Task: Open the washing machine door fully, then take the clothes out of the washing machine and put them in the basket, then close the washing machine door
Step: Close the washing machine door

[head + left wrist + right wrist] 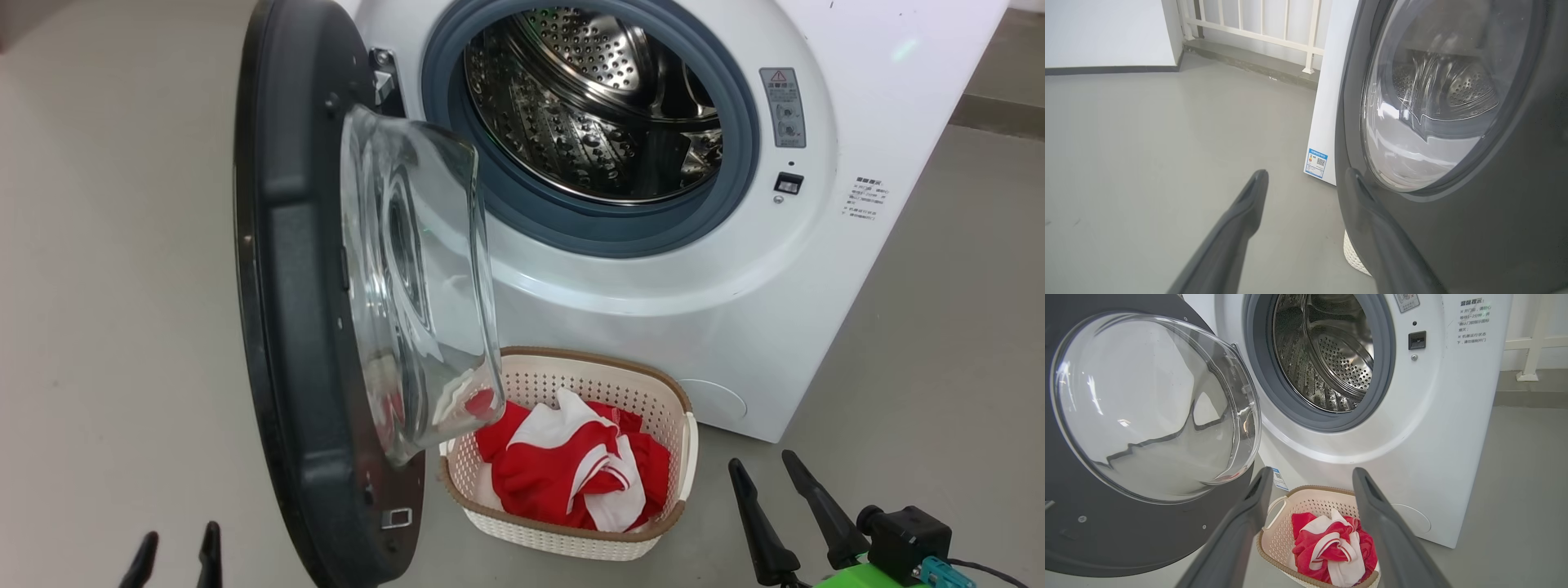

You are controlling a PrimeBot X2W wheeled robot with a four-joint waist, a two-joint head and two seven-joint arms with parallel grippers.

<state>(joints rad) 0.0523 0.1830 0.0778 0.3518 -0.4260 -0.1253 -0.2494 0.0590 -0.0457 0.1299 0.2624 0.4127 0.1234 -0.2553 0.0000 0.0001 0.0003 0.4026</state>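
A: Head view first; the washing machine door (302,327) stands swung out to our left, its glass bowl (416,286) facing the washing machine (694,310); the drum (596,106) looks bare to us.

B: And the clothes (563,474) lie heaped in the basket (563,535), on the floor (122,245) just in front of the machine, below that bowl; our left gripper (182,532) and right gripper (762,459) sit low, both spread, holding nothing.

A: Left wrist view; our fingers gape wide, one over bare floor, the other just beside the door's dark outer face; whether it touches, we cannot tell.

B: Right wrist view; jaws wide here too, empty, framing the basket and the red heap; the drum shows only steel.

A: So we judge the unloading done; closing is the step in hand.

B: Next we'd want the left gripper pressing that outer face, swinging the door round to its latch; the basket sits close under the sweep, so we'd watch for a brush.
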